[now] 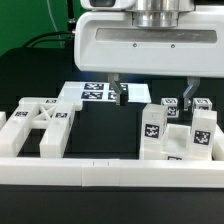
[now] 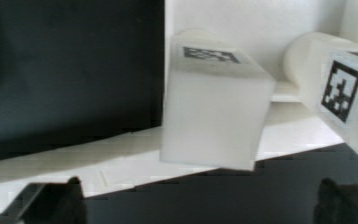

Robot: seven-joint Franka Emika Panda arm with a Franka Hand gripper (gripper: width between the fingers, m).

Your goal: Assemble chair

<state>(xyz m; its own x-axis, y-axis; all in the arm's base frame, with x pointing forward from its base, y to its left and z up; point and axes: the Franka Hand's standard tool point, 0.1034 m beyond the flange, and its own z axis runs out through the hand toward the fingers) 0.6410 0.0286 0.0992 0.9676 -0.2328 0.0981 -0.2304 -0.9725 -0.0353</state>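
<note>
Tool spread wide, gripping nothing, both dark fingers pointing down above the black tabletop. Poised over the cluster of chair parts on the exterior view's right, clear of every piece. From the wrist, same story: two dark fingertips far apart, a white post in view between them.

Chair in loose pieces, all chunky white plastic with black-and-white tags. On the exterior view's left, X-braced panel lying flat with tags facing up, just behind the long low border rail. On the exterior view's right, square posts standing close together: front post directly under the gap of the tool, corner post nearer that view's right edge, and a rear block with a tag, partly hidden behind them. Marker board flat on the tabletop behind the panel, near the finger on the exterior view's left.

Closer, from the wrist: long white post between the open fingertips, one tag at its far end. Tagged piece just beside it; touching or apart, cannot tell. White strip running under the post's near end, too unclear to name.
</note>
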